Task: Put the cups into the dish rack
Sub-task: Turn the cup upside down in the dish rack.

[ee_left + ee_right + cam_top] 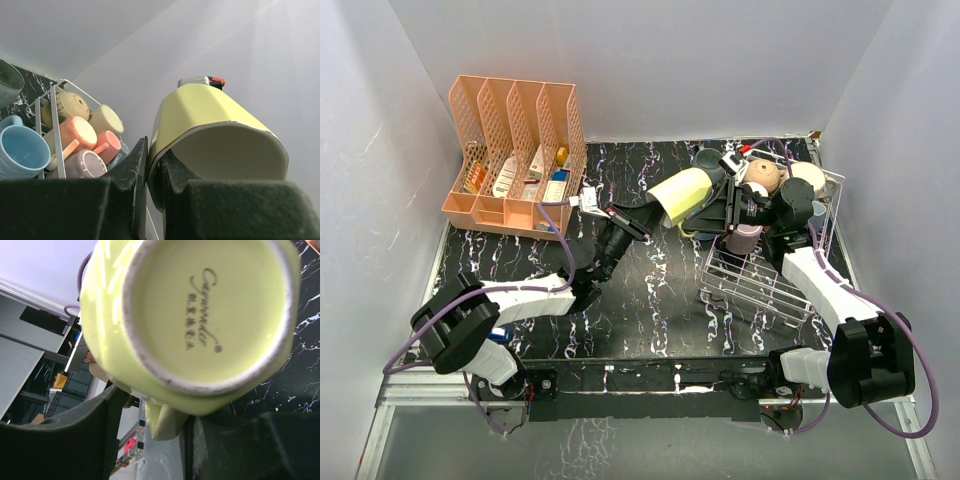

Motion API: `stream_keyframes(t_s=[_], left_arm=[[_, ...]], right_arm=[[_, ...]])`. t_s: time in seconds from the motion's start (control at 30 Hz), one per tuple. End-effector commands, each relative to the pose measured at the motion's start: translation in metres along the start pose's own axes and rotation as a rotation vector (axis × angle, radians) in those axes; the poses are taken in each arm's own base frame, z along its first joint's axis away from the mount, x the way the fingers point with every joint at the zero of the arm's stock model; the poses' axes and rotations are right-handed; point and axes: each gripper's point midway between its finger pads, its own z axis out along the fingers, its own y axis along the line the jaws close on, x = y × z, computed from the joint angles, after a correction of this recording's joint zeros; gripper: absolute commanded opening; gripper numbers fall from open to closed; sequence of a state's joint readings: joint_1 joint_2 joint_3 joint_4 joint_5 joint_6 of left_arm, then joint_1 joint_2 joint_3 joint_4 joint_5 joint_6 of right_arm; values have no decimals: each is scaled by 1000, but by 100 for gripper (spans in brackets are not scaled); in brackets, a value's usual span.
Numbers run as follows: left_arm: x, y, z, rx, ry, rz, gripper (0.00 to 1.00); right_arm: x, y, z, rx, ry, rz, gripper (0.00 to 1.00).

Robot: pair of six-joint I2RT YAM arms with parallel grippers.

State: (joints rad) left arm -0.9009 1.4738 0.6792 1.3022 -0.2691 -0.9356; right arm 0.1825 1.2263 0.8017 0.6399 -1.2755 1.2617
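Note:
A yellow-green cup (685, 195) hangs tilted in the air just left of the dish rack (760, 285). My left gripper (658, 215) is shut on its rim; in the left wrist view the cup (215, 120) wall sits pinched between the left gripper's (154, 160) fingers. My right gripper (725, 200) meets the cup from the rack side. Its jaws (160, 410) straddle the handle under the cup's base (200, 315), with a gap on the left side. Several cups lie in the rack (56, 130): light blue (20, 150), pink (77, 131), mauve (85, 165), tan (67, 105).
A peach slotted organizer (515, 155) holding small items stands at the back left of the black marbled table (650, 290). White walls close in on the left, back and right. A grey cup (7, 82) shows at the left edge of the left wrist view.

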Motion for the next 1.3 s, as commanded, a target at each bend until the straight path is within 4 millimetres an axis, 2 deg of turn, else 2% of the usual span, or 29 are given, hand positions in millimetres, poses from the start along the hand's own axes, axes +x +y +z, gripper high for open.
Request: stream_keyframes(t_s=[0.0,0.03,0.17,0.23,0.3,0.43,0.53,0.67,0.8,0.97,1.03,1.1,1.17,1.27], left_arm=[[-32,-58,9,176,-101,-67,0],[-30,-57,8,175,-95,-65,0],[-25,-55,7,178,-80,-56,0],[-24,-54,6,179,-75,-52,0],[-22,-52,5,173,-66,-46,3],[-16,-40,-2,116,-25,-16,40],[-14,-29,-15,75,-5,0,56],[-19,-24,-40,54,16,29,64],[-8,-5,-70,-11,125,120,70],[-6,11,-98,-112,309,352,88],[-10,15,-103,-164,397,465,97],[-23,14,-102,-223,480,569,97],[-38,26,-101,-292,554,637,97],[-57,47,-99,-352,671,626,97]], right_arm=[[-4,4,2,-9,-23,-50,42],[-3,3,2,-8,-23,-47,40],[-1,0,1,-4,-27,-37,17],[1,-1,1,-2,-28,-34,9],[2,-2,0,0,-30,-47,8],[3,0,-5,-10,-36,-102,8],[-2,2,-10,-9,-56,-145,8],[-7,-2,-19,14,-79,-195,8],[-9,-4,-28,39,-76,-295,8],[-11,-8,-43,94,-53,-460,8],[-17,-8,-53,118,-48,-541,8],[-23,-11,-63,155,-53,-584,8],[-32,-13,-78,196,-67,-630,8],[-47,-20,-97,278,-92,-681,8]])
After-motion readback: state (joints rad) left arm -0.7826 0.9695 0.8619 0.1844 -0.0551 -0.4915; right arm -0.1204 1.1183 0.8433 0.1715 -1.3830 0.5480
